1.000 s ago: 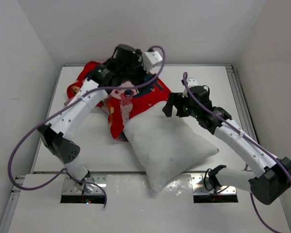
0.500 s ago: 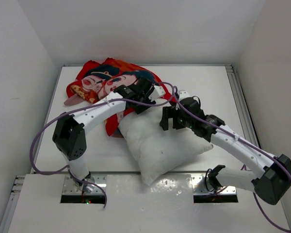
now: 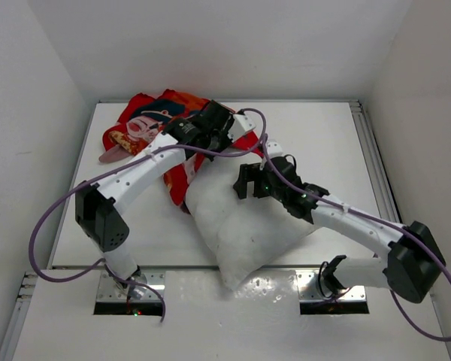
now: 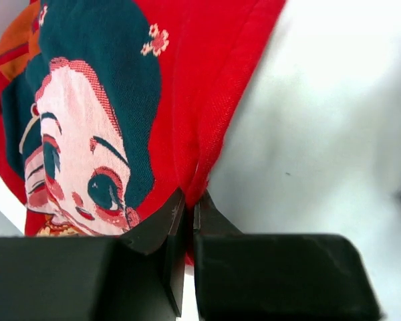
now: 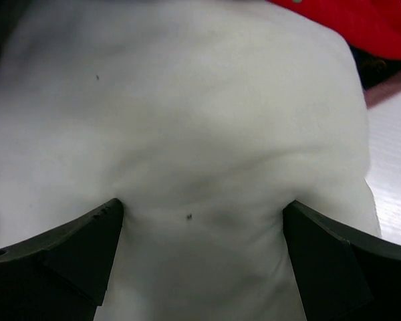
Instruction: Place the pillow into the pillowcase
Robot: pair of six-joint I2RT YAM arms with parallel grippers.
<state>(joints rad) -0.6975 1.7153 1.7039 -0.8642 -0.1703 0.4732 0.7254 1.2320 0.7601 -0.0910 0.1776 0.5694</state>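
Observation:
The pillow (image 3: 248, 226) is a plump white cushion lying slantwise in the middle of the table, and it fills the right wrist view (image 5: 187, 120). Its far end meets the red pillowcase (image 3: 154, 120), which is bunched at the back left with a cartoon face showing (image 4: 87, 154). My left gripper (image 3: 224, 143) is shut on the pillowcase's red edge (image 4: 190, 200), right beside the pillow (image 4: 321, 134). My right gripper (image 3: 249, 186) stands wide open on top of the pillow, both fingers (image 5: 93, 247) pressed into the stuffing so the fabric bulges between them (image 5: 200, 214).
White walls close in the table (image 3: 323, 128) on the left, back and right. A metal rail (image 3: 372, 150) runs along the right edge. Purple cables loop off both arms. Both arm bases are bolted at the near edge.
My left gripper came from above the pillowcase to its edge by the pillow and shut on it. The right gripper shoved the pillow left towards the pillowcase.

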